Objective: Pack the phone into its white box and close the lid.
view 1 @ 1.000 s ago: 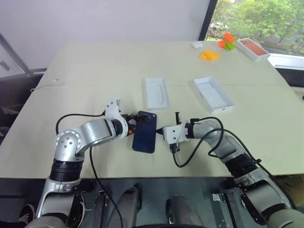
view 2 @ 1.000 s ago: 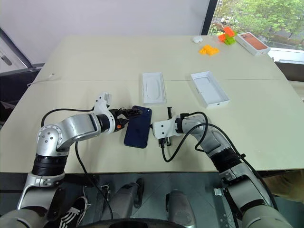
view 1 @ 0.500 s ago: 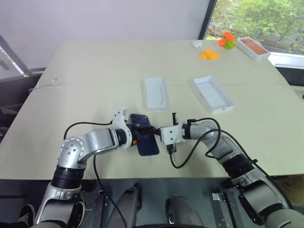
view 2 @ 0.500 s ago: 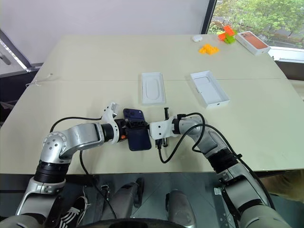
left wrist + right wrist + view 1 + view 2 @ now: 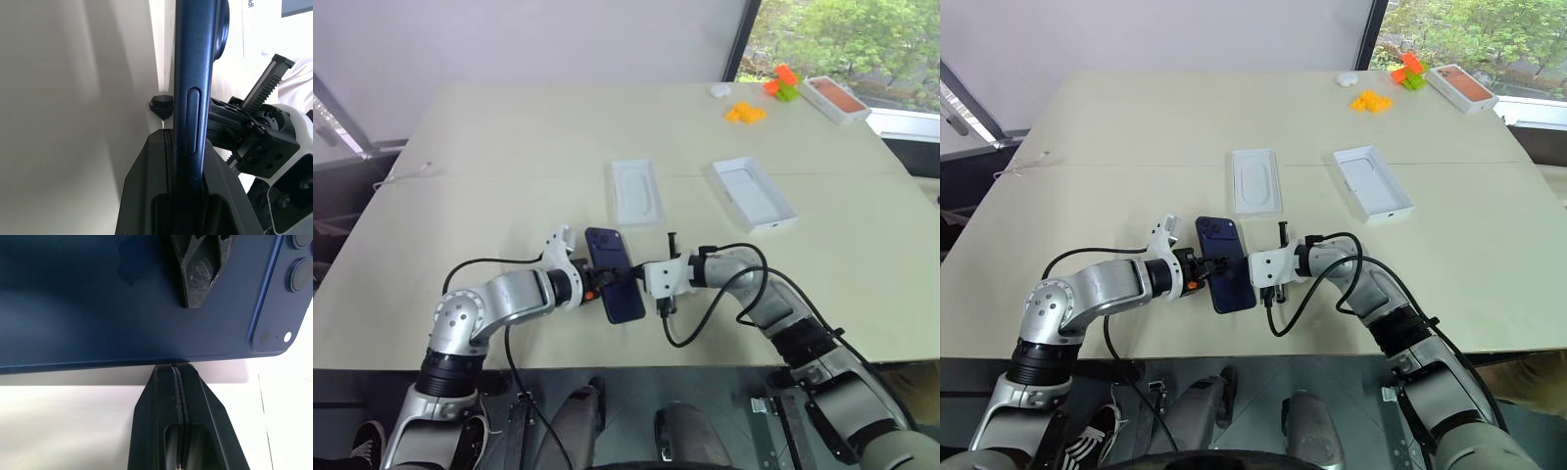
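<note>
Two open white trays lie side by side on the beige bench point(image 5: 509, 147), just above the centre of the head views. The white box point(image 5: 753, 195), centre right, is a low-walled rectangle with nothing loose in it. The second tray point(image 5: 636, 192), to its left, is shallower, with a moulded recess in its floor, and holds nothing either. At the upper right corner sits a separate box with an orange-red top point(image 5: 834, 99), closed, beside orange and green blocks point(image 5: 759, 101) and a small white item point(image 5: 720, 91).

The phone point(image 5: 614, 273) is a dark navy slab with a glossy back and a camera cluster in its upper corner. It lies below the two trays, at lower centre, between the two arms.

The left tool point(image 5: 602, 277) is clamped on the phone from the left, its fingers closed across the slab's thickness. The right tool point(image 5: 639, 273) meets the phone's right edge with its fingers pressed fully together and nothing between them.

The left wrist view shows the phone point(image 5: 191, 88) edge-on, with a long side button and the camera bump, seated between that tool's black fingers point(image 5: 146, 196); the right tool's toothed mechanism point(image 5: 254, 132) stands behind. The right wrist view shows the flat blue back point(image 5: 98, 298), two lenses at one corner, a left finger point(image 5: 198, 264) lying on that back, and the closed fingertips point(image 5: 175, 382) at the phone's edge.
</note>
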Available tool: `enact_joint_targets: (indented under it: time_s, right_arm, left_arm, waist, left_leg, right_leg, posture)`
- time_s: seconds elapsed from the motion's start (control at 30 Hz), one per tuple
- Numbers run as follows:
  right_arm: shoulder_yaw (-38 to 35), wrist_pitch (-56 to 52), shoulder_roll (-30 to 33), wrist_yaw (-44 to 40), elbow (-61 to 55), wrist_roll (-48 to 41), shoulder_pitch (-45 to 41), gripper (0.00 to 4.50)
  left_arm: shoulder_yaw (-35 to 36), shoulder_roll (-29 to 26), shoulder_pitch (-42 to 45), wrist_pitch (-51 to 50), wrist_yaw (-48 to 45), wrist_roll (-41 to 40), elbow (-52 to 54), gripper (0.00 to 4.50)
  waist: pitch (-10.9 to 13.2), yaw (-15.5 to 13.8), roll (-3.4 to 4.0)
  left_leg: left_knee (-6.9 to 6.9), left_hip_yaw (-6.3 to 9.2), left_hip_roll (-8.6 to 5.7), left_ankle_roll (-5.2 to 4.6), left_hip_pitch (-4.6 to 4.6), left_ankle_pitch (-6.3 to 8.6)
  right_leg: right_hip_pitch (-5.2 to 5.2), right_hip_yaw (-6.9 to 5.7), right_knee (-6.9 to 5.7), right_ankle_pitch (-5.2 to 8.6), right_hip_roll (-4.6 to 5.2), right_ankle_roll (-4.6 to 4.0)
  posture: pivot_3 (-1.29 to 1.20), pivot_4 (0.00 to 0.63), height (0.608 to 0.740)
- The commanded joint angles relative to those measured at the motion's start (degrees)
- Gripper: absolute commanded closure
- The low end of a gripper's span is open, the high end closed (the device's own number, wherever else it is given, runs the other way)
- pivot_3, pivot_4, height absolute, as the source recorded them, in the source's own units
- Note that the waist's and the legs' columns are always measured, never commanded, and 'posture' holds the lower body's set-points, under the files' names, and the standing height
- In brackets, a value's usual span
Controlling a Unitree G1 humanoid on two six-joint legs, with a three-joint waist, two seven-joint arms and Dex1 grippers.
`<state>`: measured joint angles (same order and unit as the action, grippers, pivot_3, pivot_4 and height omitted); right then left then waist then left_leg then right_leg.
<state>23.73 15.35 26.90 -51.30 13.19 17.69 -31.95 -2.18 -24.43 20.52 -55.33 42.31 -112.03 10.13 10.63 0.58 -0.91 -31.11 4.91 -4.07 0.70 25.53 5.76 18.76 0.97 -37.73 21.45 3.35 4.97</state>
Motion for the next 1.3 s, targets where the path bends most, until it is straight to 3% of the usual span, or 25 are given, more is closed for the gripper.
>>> enact_joint_targets:
  time_s: [0.03,0.13,0.23,0.37,0.4,0.57,0.73,1.0,1.2,1.3]
  right_arm:
    - [-2.3,-7.3,-1.4,-3.5,-3.0,-6.9,0.5,4.5]
    - [-5.2,-13.9,-1.5,-6.8,-6.7,-13.6,0.8,3.7]
    - [-8.7,-20.6,-1.4,-7.6,-9.2,-19.1,0.4,2.26]
    - [-10.8,-25.9,-0.7,-8.3,-10.0,-22.2,-1.7,0.19]
    - [-11.0,-25.9,-1.0,-7.2,-8.4,-21.6,-3.2,0.03]
    - [-8.8,-23.6,-2.4,-2.4,2.3,-16.0,-11.0,0.03]
    - [-7.0,-21.7,-5.1,-2.3,12.0,-14.0,-17.2,0.03]
    - [-4.7,-18.3,-8.9,-0.9,30.9,-9.6,-26.8,0.03]
    - [-3.8,-16.2,-9.6,-4.1,37.9,-7.8,-30.0,0.03]
    - [-3.2,-15.9,-9.9,-5.9,38.7,-7.0,-30.3,0.89]
  left_arm:
    - [2.0,-0.9,0.0,-0.3,-3.0,-1.0,2.7,4.44]
    - [3.6,-3.5,-0.2,-0.8,-6.4,-1.0,3.5,4.5]
    - [5.2,-9.0,-0.9,-2.2,-11.6,0.7,4.0,4.5]
    - [8.4,-14.1,-1.5,-1.8,-24.2,9.6,5.4,4.5]
    - [9.9,-14.5,-1.1,-0.5,-27.3,11.9,4.8,4.5]
    - [13.8,-15.8,1.7,5.6,-41.4,25.7,1.1,4.5]
    - [16.9,-15.3,2.0,6.8,-48.6,29.8,-0.6,4.5]
    - [19.3,-11.0,1.8,5.9,-46.2,30.1,-0.6,4.5]
    - [18.9,-9.4,2.0,4.1,-44.5,31.1,0.8,4.5]
    - [19.0,-8.9,2.5,3.6,-43.6,30.7,0.7,4.5]
  waist:
    - [0.0,0.0,0.01]
    - [0.1,-0.1,0.03]
    - [0.1,0.0,0.07]
    - [0.1,-0.1,0.15]
    - [0.1,0.0,0.15]
    - [0.2,0.0,0.24]
    - [0.2,0.2,0.23]
    - [0.3,0.3,0.2]
    - [0.3,0.3,0.18]
    - [0.3,0.3,0.18]
  left_leg:
    - [0.0,0.0,0.0,0.0,0.0,0.0]
    - [0.01,0.01,0.0,0.0,0.13,0.0]
    - [0.0,0.02,0.0,0.0,0.66,-0.01]
    - [0.03,0.0,-0.01,-0.05,0.92,-0.08]
    - [0.05,0.0,-0.01,-0.03,0.94,-0.08]
    - [0.08,-0.09,-0.01,0.06,1.0,-0.06]
    - [0.21,-0.13,-0.04,-0.04,1.1,-0.11]
    - [0.16,-0.11,-0.04,0.28,1.33,-0.4]
    - [0.08,-0.07,-0.01,0.36,1.16,-0.46]
    - [0.05,-0.07,-0.02,0.3,1.04,-0.43]
  right_leg:
    - [0.0,0.0,0.0,0.0,0.0,0.0]
    - [0.14,0.0,0.0,0.0,0.0,0.0]
    - [0.65,0.01,-0.09,-0.07,0.0,0.13]
    - [0.98,0.03,-0.27,-0.12,0.0,0.21]
    - [1.1,0.03,-0.29,-0.12,0.0,0.2]
    - [1.23,0.09,-0.29,-0.02,0.01,-0.03]
    - [1.38,0.13,-0.29,-0.13,0.04,0.21]
    - [1.49,0.08,-0.56,-0.17,0.0,0.29]
    - [1.43,0.08,-0.93,-0.17,-0.06,0.29]
    - [1.45,0.09,-1.0,-0.17,-0.06,0.29]
  posture:
    - [0.0,0.15,0.74]
    - [0.0,0.15,0.74]
    - [0.0,0.15,0.74]
    - [0.0,0.15,0.74]
    - [0.0,0.15,0.74]
    - [0.0,0.15,0.74]
    - [0.0,0.15,0.74]
    - [0.0,0.15,0.74]
    - [0.0,0.15,0.74]
    - [0.0,0.15,0.74]
